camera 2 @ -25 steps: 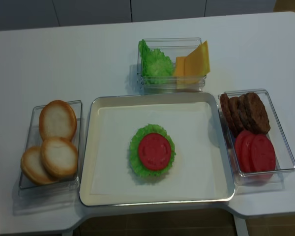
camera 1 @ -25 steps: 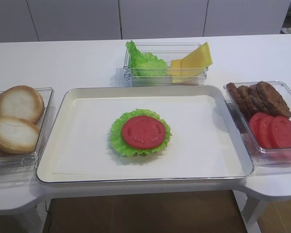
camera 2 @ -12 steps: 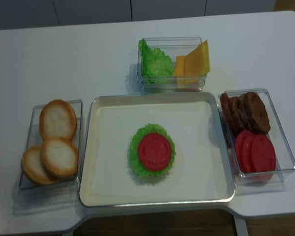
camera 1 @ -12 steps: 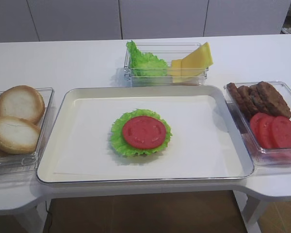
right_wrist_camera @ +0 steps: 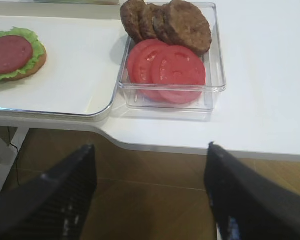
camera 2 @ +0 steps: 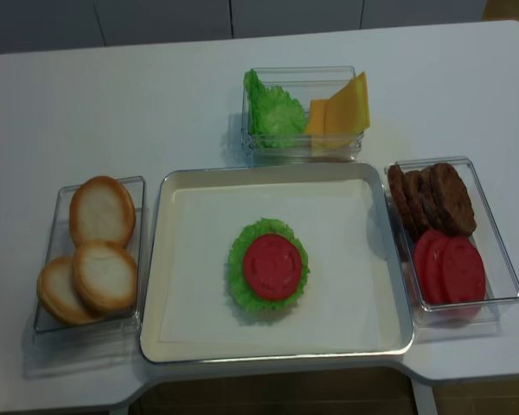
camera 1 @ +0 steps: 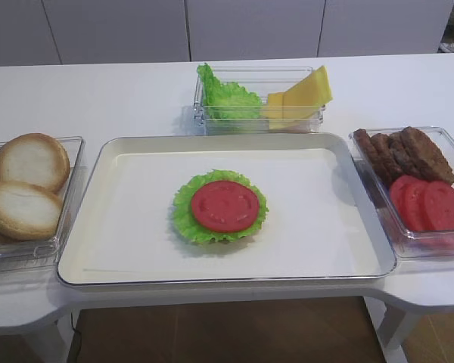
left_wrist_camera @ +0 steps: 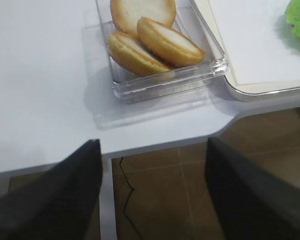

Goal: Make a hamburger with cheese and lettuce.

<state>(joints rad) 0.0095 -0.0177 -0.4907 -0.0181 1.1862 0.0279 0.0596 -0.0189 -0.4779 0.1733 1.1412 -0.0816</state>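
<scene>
From the high front view, the hamburger [camera 1: 220,206] sits in the middle of the big tray [camera 1: 121,261] — a green leaf with a red tomato slice on top. Behind the tray, a clear box holds the lettuce [camera 1: 225,98] on its left and the cheese [camera 1: 303,92] on its right. Buns [camera 1: 26,185] are in a box on the left; brown patties [camera 1: 405,151] and tomato slices [camera 1: 427,204] are on the right.

In the right wrist view, the right gripper [right_wrist_camera: 150,200] is wide apart, holding nothing, hanging off the table edge just below the tomato slices.

In the left wrist view, the left gripper [left_wrist_camera: 152,195] is also wide and holds nothing, below the buns.

From the top view, nothing covers the hamburger.
</scene>
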